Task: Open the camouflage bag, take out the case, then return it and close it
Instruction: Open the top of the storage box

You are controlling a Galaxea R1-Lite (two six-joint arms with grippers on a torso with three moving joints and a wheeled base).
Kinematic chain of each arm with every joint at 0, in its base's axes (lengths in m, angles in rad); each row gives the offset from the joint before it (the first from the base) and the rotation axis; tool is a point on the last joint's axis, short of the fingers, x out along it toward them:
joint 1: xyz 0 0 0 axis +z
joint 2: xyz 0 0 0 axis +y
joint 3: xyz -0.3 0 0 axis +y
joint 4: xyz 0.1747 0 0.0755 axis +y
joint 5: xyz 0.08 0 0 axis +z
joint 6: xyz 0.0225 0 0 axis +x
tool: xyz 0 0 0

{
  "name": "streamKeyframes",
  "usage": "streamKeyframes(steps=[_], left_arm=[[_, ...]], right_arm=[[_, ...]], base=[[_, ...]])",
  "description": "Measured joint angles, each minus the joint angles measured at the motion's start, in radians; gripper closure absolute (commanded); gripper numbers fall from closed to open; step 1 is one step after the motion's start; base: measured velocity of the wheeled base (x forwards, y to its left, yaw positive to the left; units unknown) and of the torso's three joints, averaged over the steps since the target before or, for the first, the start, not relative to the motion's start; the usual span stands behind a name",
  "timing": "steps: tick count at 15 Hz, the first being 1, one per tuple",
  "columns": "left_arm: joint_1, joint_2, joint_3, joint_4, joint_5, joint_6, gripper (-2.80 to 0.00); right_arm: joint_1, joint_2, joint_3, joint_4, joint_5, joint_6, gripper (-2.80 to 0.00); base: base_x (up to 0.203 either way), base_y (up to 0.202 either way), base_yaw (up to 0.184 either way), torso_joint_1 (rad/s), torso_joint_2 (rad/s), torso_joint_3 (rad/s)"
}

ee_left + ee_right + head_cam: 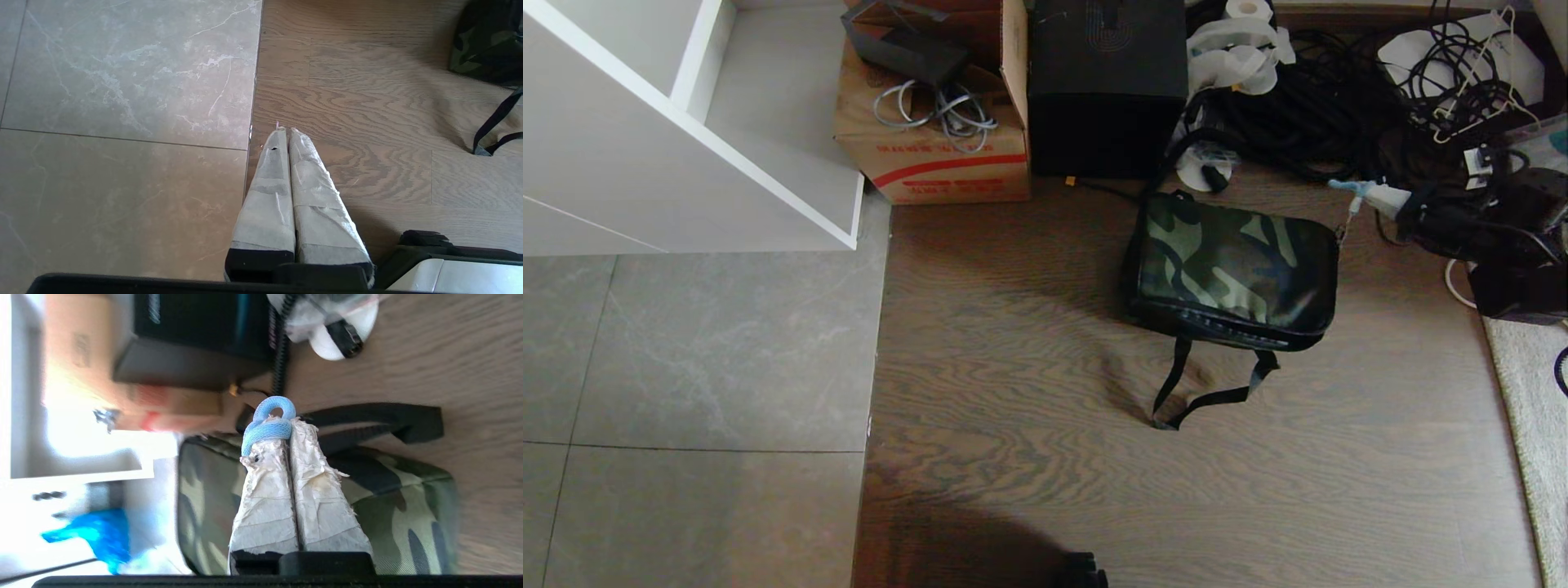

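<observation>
With jaws together on the blue zipper pull of the zipped camouflage bag (392, 506), your right gripper (288, 428) has hold of the pull, not the strap.

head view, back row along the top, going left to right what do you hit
white shelf unit → brown cardboard carton → tall black box → white paper roll → tangle of black cables

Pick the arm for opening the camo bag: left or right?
Right. Its tool is shut on the blue zipper pull at the camouflage bag's right end. The left tool, also shut, sits over bare floor at the tile seam, with the bag off to one side.
</observation>
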Motion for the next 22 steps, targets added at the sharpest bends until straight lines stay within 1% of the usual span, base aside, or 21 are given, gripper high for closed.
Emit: streamKeyframes(steps=[1,5,6,9,11,14,17,19,20,22], left_arm=[[0.000,0.000,0.000,0.000,0.000,0.000,0.00],[0.000,0.000,0.000,0.000,0.000,0.000,0.00],[0.000,0.000,0.000,0.000,0.000,0.000,0.00],[0.000,0.000,0.000,0.000,0.000,0.000,0.00],[0.000,0.000,0.000,0.000,0.000,-0.001,0.00],[0.000,0.000,0.000,0.000,0.000,0.000,0.00],[0.001,0.000,0.000,0.000,0.000,0.000,0.00],[0.000,0.000,0.000,0.000,0.000,0.000,0.00],[0.000,0.000,0.000,0.000,0.000,0.000,0.00],[0.000,0.000,0.000,0.000,0.000,0.000,0.00]], right_arm=[[0.000,0.002,0.000,-0.013,0.000,0.017,0.00],[0.000,0.004,0.002,-0.020,0.000,0.014,0.00],[0.000,0.005,0.003,-0.018,0.000,0.013,-2.80],[0.000,0.007,0.008,-0.023,-0.007,0.004,-2.80],[0.000,0.010,0.017,-0.022,-0.008,-0.032,-2.80],[-0.016,0.007,0.035,-0.015,0.004,-0.057,-2.80],[-0.037,-0.033,0.185,-0.004,0.065,-0.073,-2.80],[-0.048,-0.080,0.301,0.010,0.116,-0.125,-2.80],[-0.050,-0.108,0.349,0.035,0.126,-0.149,-2.80],[-0.050,-0.161,0.439,0.102,0.131,-0.165,-2.80]], base=[[0.000,0.000,0.000,0.000,0.00,0.000],[0.000,0.000,0.000,0.000,0.00,0.000],[0.000,0.000,0.000,0.000,0.00,0.000],[0.000,0.000,0.000,0.000,0.00,0.000],[0.000,0.000,0.000,0.000,0.00,0.000],[0.000,0.000,0.000,0.000,0.00,0.000],[0.000,0.000,0.000,0.000,0.00,0.000],[0.000,0.000,0.000,0.000,0.00,0.000],[0.000,0.000,0.000,0.000,0.00,0.000],[0.000,0.000,0.000,0.000,0.00,0.000]])
